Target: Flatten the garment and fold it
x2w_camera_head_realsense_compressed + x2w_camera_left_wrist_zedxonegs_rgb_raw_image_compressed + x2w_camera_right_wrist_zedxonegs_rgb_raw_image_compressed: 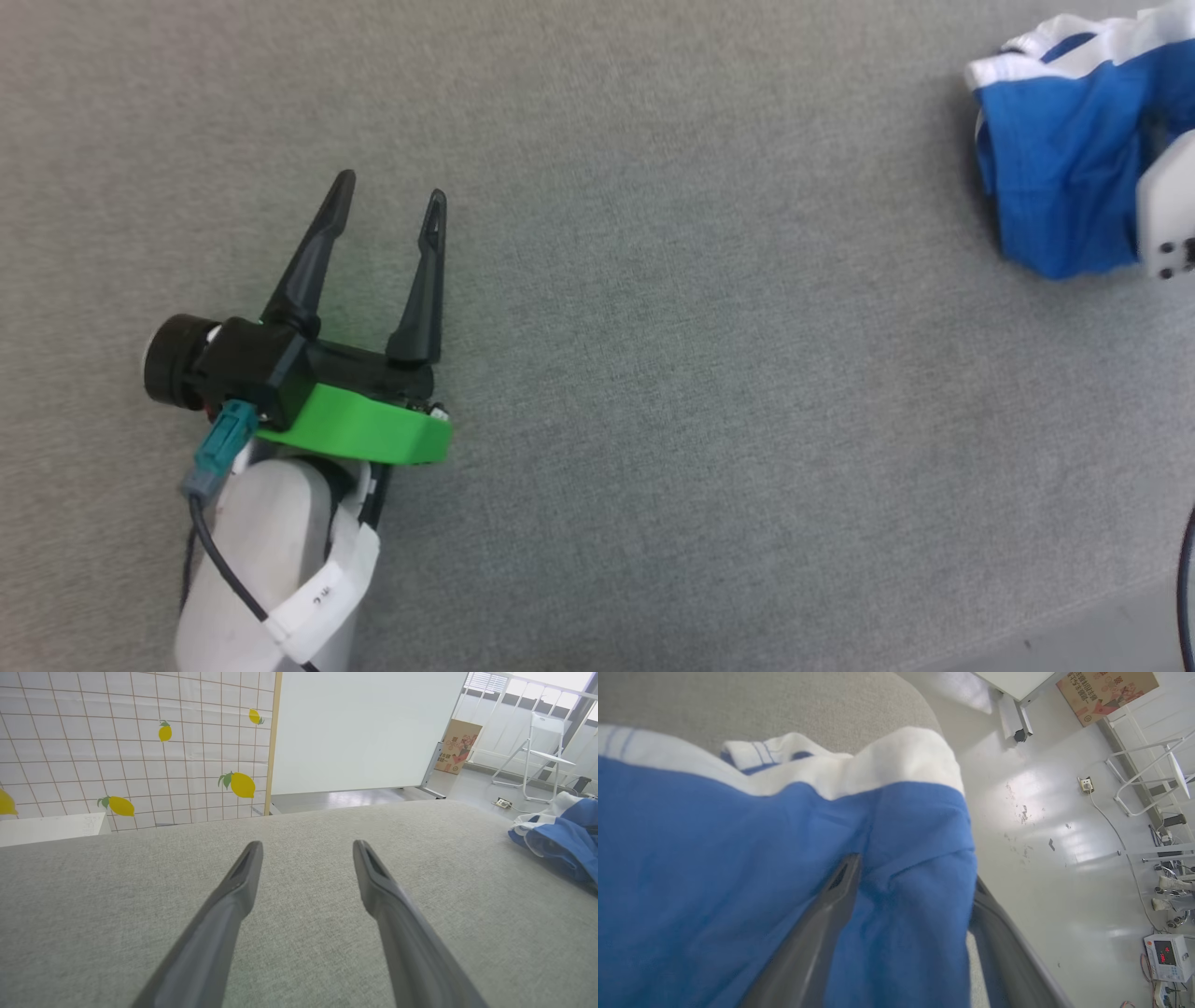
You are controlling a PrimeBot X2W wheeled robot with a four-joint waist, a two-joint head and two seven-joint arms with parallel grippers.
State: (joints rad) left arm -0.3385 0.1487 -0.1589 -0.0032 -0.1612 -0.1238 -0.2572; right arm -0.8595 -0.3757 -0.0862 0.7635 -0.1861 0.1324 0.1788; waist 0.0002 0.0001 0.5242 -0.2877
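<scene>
left gripper (391, 189) — fingers wide, over grey woven cloth surface (700, 373); right gripper (915, 872) — fingers spread, bright blue white-trimmed soft shorts (714, 849) draped between them

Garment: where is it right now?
The garment is bunched at the head view's upper right on the table, far from the left gripper; the open right gripper straddles it.

Nothing reads cleanly.
- White tag (322, 597) on the forearm behind the left gripper (392, 184): dark marks, illegible.
- Cardboard box (457, 746) far ahead and right of it: red print, unreadable.
- Meter (1168, 957) right of the right gripper (915, 870): red digits (blurred).
</scene>
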